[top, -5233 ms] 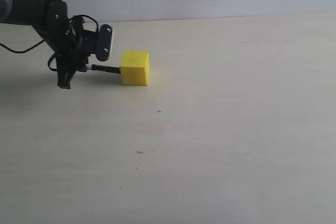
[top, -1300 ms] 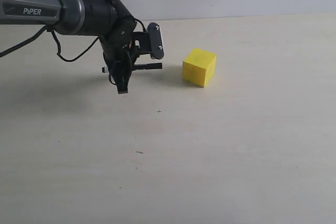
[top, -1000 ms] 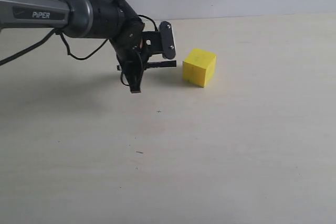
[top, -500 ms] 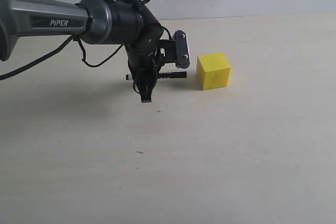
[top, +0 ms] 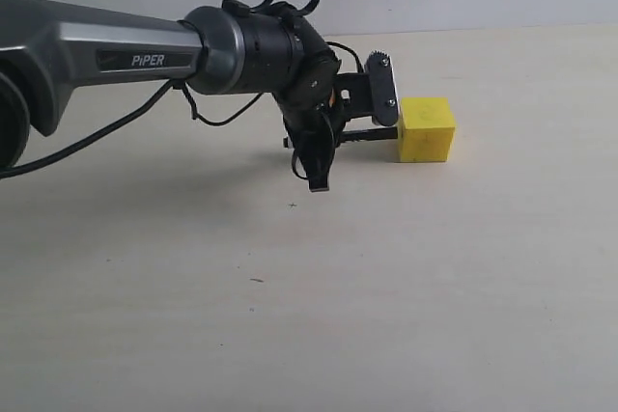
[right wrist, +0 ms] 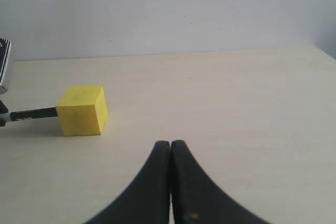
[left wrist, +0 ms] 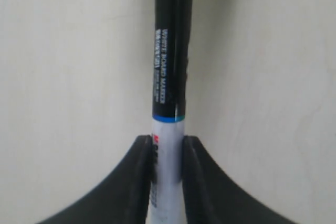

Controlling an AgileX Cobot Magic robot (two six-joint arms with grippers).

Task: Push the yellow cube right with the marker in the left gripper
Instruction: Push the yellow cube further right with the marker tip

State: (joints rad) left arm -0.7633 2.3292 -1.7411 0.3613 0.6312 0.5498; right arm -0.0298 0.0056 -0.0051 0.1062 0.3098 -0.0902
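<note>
Left hand (top: 350,137) clamps the marker (top: 372,136) by its white barrel. The pen lies level, pointing right along the tabletop's (top: 386,287) far edge, its black tip touching the cube's (top: 427,129) left face. The cube sits just right of that hand. The right hand (right wrist: 171,148), pinched shut and empty, is well apart.

marker (left wrist: 169,93) cap end cut off at edge, barrel lettering blurred, left fingers (left wrist: 132,184) cropped
</note>
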